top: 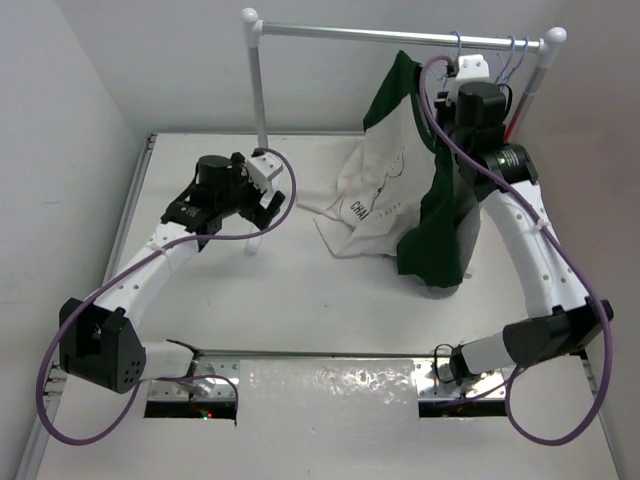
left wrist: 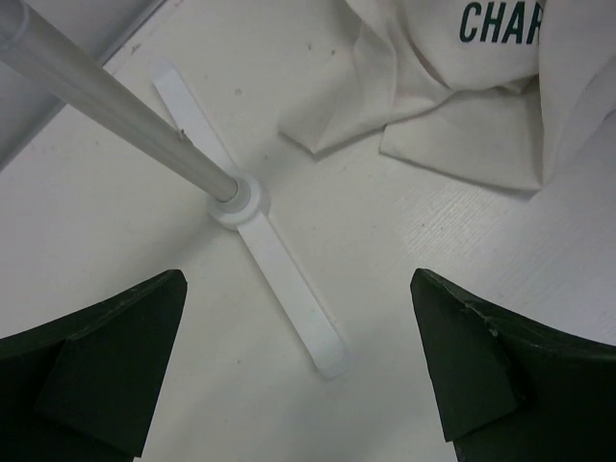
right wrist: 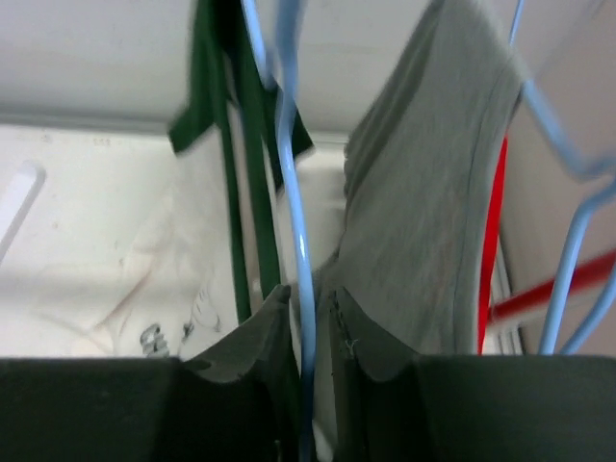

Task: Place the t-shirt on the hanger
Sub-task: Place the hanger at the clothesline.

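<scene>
Pale-blue hanger [right wrist: 299, 241] wire between the right gripper [right wrist: 308, 294] jaws; t-shirt [top: 400, 190] hangs at one o'clock.
Those jaws stand nearly together either side of the wire; whether they pinch it I cannot tell. A careless retreat could hook the wire off the rail [top: 400, 35], or tip the lopsided shirt, its hem pooled on the table [top: 300, 310]. At three o'clock the grey garment [right wrist: 433, 173] crowds in, with the red pole [right wrist: 493, 241] beyond. At ten o'clock the left gripper [left wrist: 298, 279] hovers by the rack pole [left wrist: 106, 96], its jaws wide and empty.
</scene>
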Robot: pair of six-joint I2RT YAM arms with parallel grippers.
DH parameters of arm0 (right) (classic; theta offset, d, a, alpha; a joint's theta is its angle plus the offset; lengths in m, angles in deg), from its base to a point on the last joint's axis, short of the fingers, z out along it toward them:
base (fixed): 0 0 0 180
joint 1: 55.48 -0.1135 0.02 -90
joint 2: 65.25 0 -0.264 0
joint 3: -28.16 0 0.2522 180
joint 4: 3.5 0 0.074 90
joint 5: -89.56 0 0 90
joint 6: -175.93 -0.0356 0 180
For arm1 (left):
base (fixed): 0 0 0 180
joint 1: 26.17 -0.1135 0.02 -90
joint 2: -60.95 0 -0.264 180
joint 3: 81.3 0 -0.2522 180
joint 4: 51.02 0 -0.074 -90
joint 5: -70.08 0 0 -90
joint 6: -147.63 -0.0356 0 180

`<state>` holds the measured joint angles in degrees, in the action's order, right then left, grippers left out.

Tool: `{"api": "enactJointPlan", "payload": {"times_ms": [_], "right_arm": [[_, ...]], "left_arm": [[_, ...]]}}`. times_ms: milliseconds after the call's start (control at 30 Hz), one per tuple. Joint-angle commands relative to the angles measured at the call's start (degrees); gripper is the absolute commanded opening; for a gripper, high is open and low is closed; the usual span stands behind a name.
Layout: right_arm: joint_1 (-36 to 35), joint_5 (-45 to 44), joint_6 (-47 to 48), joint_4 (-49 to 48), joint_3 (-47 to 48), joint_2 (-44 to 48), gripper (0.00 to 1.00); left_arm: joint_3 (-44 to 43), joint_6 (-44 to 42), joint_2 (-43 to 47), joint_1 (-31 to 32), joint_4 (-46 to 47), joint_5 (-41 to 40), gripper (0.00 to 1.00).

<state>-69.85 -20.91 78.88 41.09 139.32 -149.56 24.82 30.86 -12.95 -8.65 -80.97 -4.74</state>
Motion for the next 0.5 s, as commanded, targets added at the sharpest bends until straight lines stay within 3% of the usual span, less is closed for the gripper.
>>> {"api": "enactJointPlan", "payload": {"times_ms": [0, 133, 200, 433, 467], "right_arm": [[0.13, 2.53, -1.39, -2.44, -6.59, 7.04, 0.48], [0.13, 5.61, -3.75, -6.12, -15.39, 15.30, 0.68], [0.05, 8.07, -4.72, -6.05, -19.35, 19.77, 0.72], [0.13, 25.72, -3.69, -5.78, -28.23, 35.50, 0.92], [0.05, 28.53, -2.72, -5.61, -28.24, 37.27, 0.98]], "left_arm": [[1.66, -0.92, 2.54, -0.29, 1.42, -1.29, 1.00], [3.69, -1.27, 3.07, -0.29, 1.60, -2.17, 1.00], [5.52, -1.45, 3.42, -0.29, 2.12, -3.66, 1.00], [11.77, 2.14, 5.08, -3.18, 7.55, -12.79, 1.00], [12.73, 2.76, 5.35, -4.93, 8.35, -14.29, 1.00]]}}
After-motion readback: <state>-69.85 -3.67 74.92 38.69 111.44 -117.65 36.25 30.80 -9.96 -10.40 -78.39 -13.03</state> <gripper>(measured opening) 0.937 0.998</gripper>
